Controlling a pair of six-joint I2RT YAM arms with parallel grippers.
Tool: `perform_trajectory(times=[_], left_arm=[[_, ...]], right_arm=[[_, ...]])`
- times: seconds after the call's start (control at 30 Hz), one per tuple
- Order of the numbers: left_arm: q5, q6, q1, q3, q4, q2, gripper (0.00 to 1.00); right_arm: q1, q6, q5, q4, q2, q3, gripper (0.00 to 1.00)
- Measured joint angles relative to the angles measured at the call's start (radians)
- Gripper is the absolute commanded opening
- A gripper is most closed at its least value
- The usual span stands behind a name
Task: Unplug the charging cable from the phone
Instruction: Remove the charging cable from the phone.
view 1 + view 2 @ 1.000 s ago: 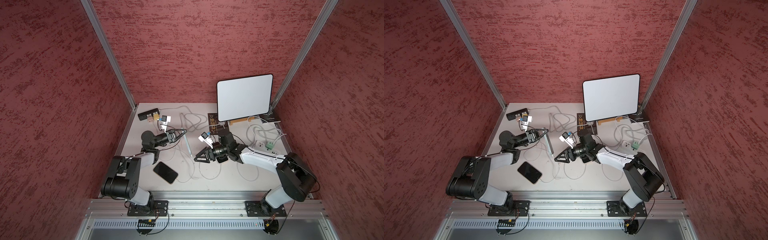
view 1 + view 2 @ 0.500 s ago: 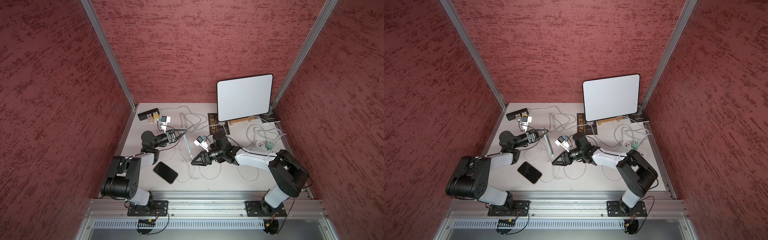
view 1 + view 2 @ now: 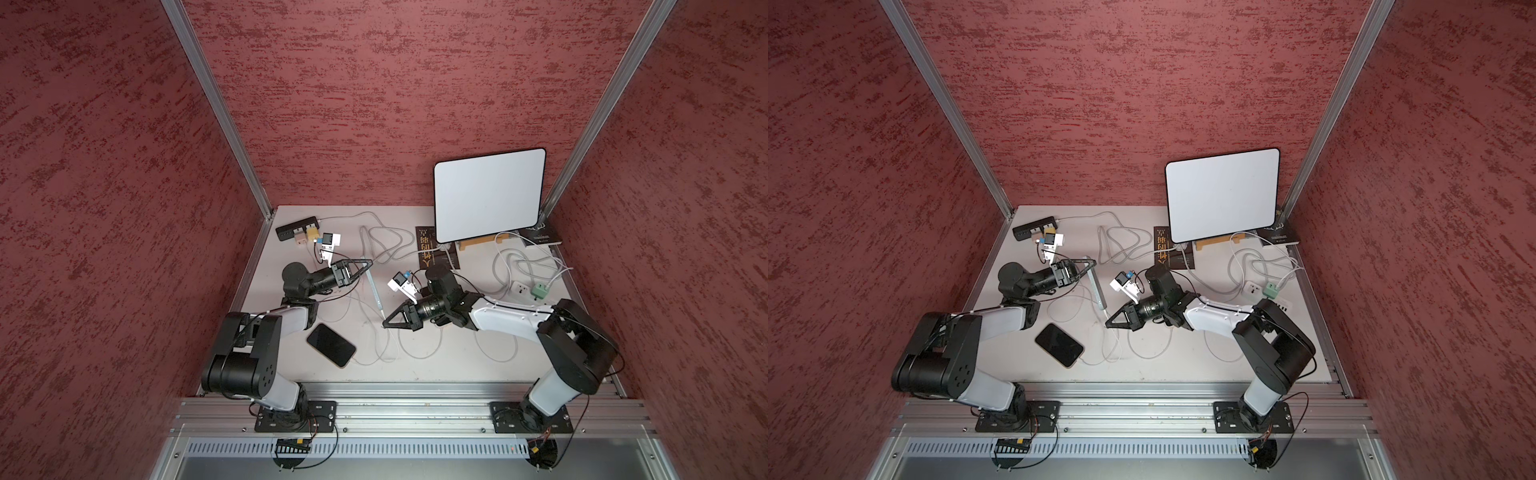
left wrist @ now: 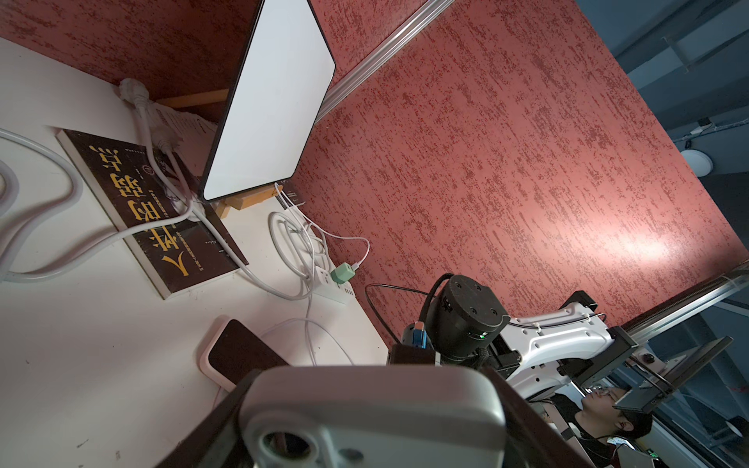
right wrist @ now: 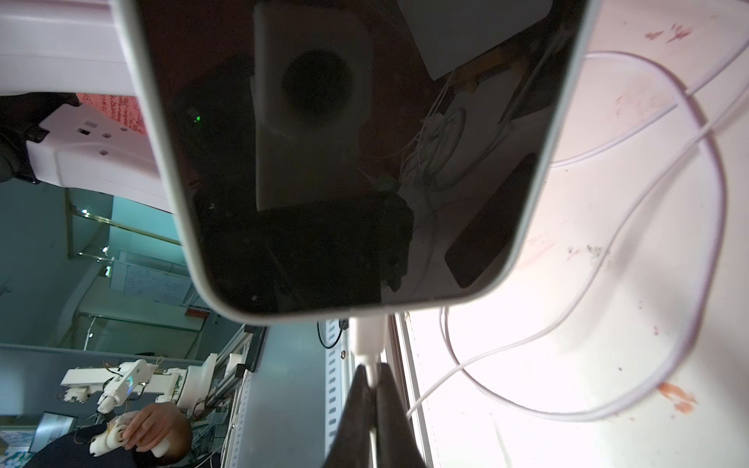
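In both top views a grey-cased phone (image 3: 374, 289) (image 3: 1098, 291) stands on its long edge above the table, and my left gripper (image 3: 366, 264) (image 3: 1093, 263) is shut on its far end. The left wrist view shows the phone's back (image 4: 373, 397) filling the space between the dark fingers (image 4: 210, 425). A white charging cable plug (image 5: 367, 336) sits in the port at the phone's near end, below the dark screen (image 5: 364, 162). My right gripper (image 5: 373, 379) (image 3: 385, 325) (image 3: 1108, 323) is shut on the thin cable just behind the plug. The cable (image 5: 608, 259) loops away over the table.
A second, black phone (image 3: 331, 345) lies flat near the front with its own cable. At the back right a whiteboard (image 3: 488, 195) leans on a wooden stand, beside a dark book (image 3: 432, 253). A power strip (image 3: 519, 289) with a green charger (image 3: 540, 291) and a black hub (image 3: 297, 226) feed several cable loops.
My right gripper has moved left to the phone's near end and closed on the cable behind the plug. The left gripper and the phone have stayed where they were.
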Motion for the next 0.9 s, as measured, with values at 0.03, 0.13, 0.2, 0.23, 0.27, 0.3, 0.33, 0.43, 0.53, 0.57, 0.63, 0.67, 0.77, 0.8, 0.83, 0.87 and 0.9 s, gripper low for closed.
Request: perform_trajectory(times=[0.03, 0.13, 0.2, 0.23, 0.27, 0.3, 0.33, 0.43, 0.53, 0.57, 0.63, 0.67, 0.77, 0.8, 0.83, 0.87, 0.9], left_arm=[[0.0, 0.0, 0.001, 0.0, 0.0, 0.0, 0.0], [0.0, 0.0, 0.003, 0.0, 0.0, 0.0, 0.0], [0.0, 0.0, 0.004, 0.0, 0.0, 0.0, 0.0], [0.0, 0.0, 0.005, 0.0, 0.0, 0.0, 0.0], [-0.001, 0.0, 0.005, 0.0, 0.0, 0.0, 0.0], [-0.001, 0.0, 0.006, -0.001, 0.0, 0.0, 0.0], [-0.003, 0.0, 0.009, -0.002, 0.0, -0.001, 0.0], [-0.011, 0.0, 0.019, -0.005, 0.0, -0.002, 0.0], [-0.02, -0.001, 0.029, -0.005, -0.002, -0.011, 0.0], [-0.023, -0.001, 0.032, -0.005, -0.002, -0.016, 0.0], [-0.027, -0.001, 0.037, -0.005, -0.003, -0.028, 0.0], [-0.029, -0.001, 0.039, -0.005, -0.003, -0.034, 0.0], [-0.034, -0.001, 0.042, -0.005, -0.005, -0.049, 0.0], [-0.036, -0.001, 0.042, -0.005, -0.006, -0.052, 0.0], [-0.037, -0.001, 0.043, -0.005, -0.008, -0.055, 0.0], [-0.037, -0.001, 0.043, -0.005, -0.009, -0.057, 0.0], [-0.037, -0.001, 0.043, -0.005, -0.01, -0.058, 0.0]], right_arm=[[0.0, 0.0, 0.0, 0.0, 0.0, 0.0, 0.0], [0.0, -0.004, 0.0, -0.001, 0.0, 0.0, 0.0], [0.0, -0.008, 0.0, -0.002, 0.0, 0.0, 0.0], [0.0, -0.009, 0.0, -0.002, 0.0, 0.0, 0.0], [0.0, -0.011, 0.0, -0.003, 0.0, 0.0, 0.0], [0.0, -0.014, 0.0, -0.005, 0.0, 0.0, 0.0], [0.0, -0.016, 0.002, -0.009, 0.0, 0.0, 0.0], [0.001, -0.027, 0.005, -0.024, 0.001, 0.0, 0.0], [0.002, -0.039, 0.011, -0.039, 0.006, 0.0, 0.0], [0.003, -0.043, 0.013, -0.043, 0.01, 0.0, 0.0], [0.006, -0.049, 0.02, -0.053, 0.016, 0.0, 0.0], [0.007, -0.052, 0.023, -0.06, 0.019, 0.0, 0.0], [0.008, -0.066, 0.037, -0.08, 0.02, 0.0, 0.04], [0.008, -0.072, 0.044, -0.091, 0.02, 0.0, 0.07], [0.008, -0.076, 0.05, -0.103, 0.02, 0.001, 0.12], [0.008, -0.088, 0.061, -0.126, 0.02, 0.005, 0.18], [0.008, -0.095, 0.07, -0.145, 0.02, 0.01, 0.25]])
